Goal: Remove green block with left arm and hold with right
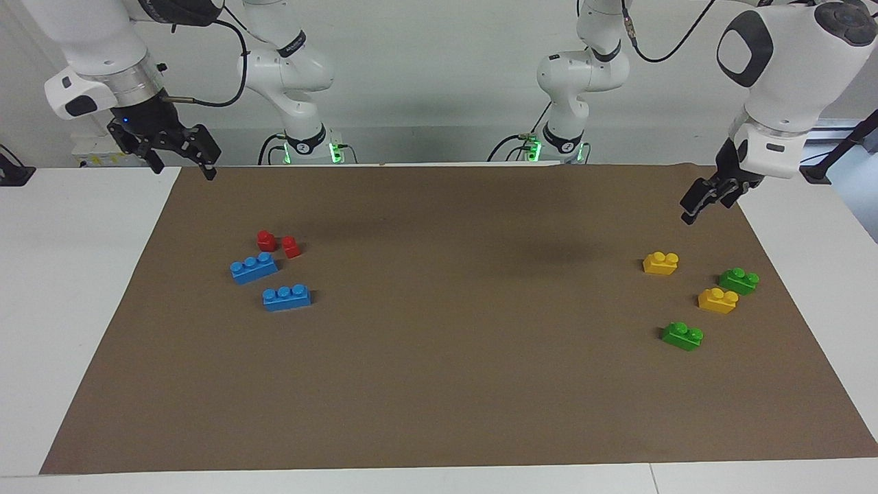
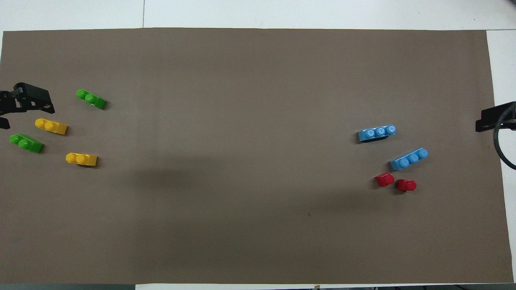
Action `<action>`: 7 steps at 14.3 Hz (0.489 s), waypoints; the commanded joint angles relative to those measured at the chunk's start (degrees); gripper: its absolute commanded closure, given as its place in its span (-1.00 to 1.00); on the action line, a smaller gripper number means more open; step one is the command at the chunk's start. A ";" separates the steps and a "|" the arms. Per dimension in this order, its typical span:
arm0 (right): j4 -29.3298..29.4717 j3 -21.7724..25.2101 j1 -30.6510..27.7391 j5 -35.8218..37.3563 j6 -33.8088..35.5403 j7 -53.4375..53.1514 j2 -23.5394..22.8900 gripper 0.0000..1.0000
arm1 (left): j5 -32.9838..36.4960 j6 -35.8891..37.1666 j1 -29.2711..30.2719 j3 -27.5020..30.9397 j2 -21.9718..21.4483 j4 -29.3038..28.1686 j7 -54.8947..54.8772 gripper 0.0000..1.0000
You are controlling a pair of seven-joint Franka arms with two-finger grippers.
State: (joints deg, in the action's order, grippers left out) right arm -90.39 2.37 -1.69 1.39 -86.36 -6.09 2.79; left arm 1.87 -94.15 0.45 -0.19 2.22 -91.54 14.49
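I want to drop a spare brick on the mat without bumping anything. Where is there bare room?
The wide middle of the brown mat is bare, between the blue bricks and the yellow bricks. It is crowded around the green blocks at the left arm's end and around the red bricks.

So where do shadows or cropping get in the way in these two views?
Facing view: soft dark patches on the brown mat mid-table; all bricks evenly lit. Overhead view: a broad dim patch on the mat's nearer half; the left tool and right tool are cropped at the edges.
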 commanded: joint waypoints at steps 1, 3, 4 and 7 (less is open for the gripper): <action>0.82 -0.26 -0.33 0.63 0.93 1.25 -0.50 -1.00 | -1.26 5.54 -0.27 0.11 -2.12 -0.57 -6.56 -1.00; 0.74 -0.26 -0.24 0.63 0.84 0.99 -0.41 -1.00 | -1.26 7.84 -1.14 0.37 -4.05 -1.79 -9.73 -1.00; 0.65 -0.26 -0.33 0.63 0.93 0.99 -0.41 -1.00 | -1.26 7.85 -1.24 0.28 -5.80 -3.80 -9.92 -1.00; 0.74 -0.08 -0.94 0.63 1.11 0.99 -0.41 -1.00 | -1.35 7.32 -1.24 0.11 -7.57 -6.11 -9.92 -1.00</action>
